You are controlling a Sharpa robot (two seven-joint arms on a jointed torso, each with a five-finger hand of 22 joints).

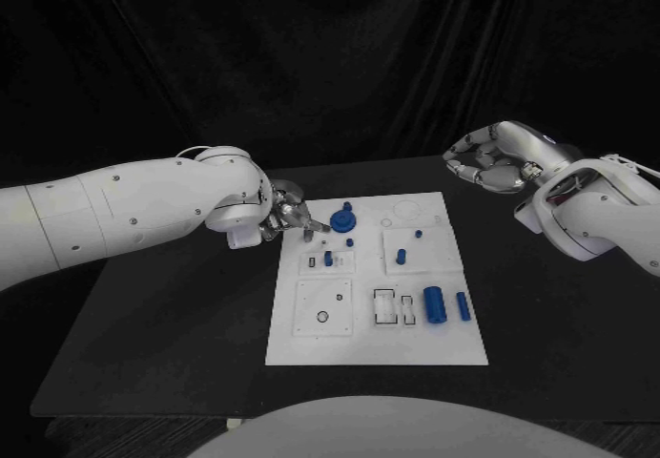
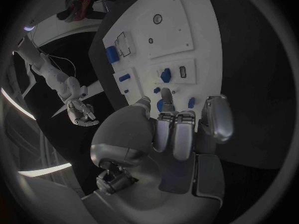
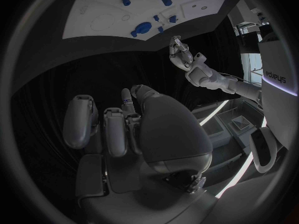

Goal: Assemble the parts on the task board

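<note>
The black table (image 1: 165, 334) is seen with the white task board (image 1: 379, 348) laid flat in its middle. On the near part of the board, a square plate with a small ring (image 1: 322, 316) is found on one side. Beside it, two open slots (image 1: 395, 308) are cut, and next to them a big blue cylinder (image 1: 435, 304) and a thinner blue peg (image 1: 464, 305) are laid. Farther up, small blue parts (image 1: 401, 256) are stood in their holes. At the far end a round blue part (image 1: 344, 222) is set. The left hand (image 1: 285, 218) is held over the board's far left corner. Its fingers (image 2: 175, 134) are partly curled with the tips apart, and it may be touching nothing, though that is hard to tell. Well off to the far right, the right hand (image 1: 492, 157) is held up above the table, with its fingers curled in and nothing held.
</note>
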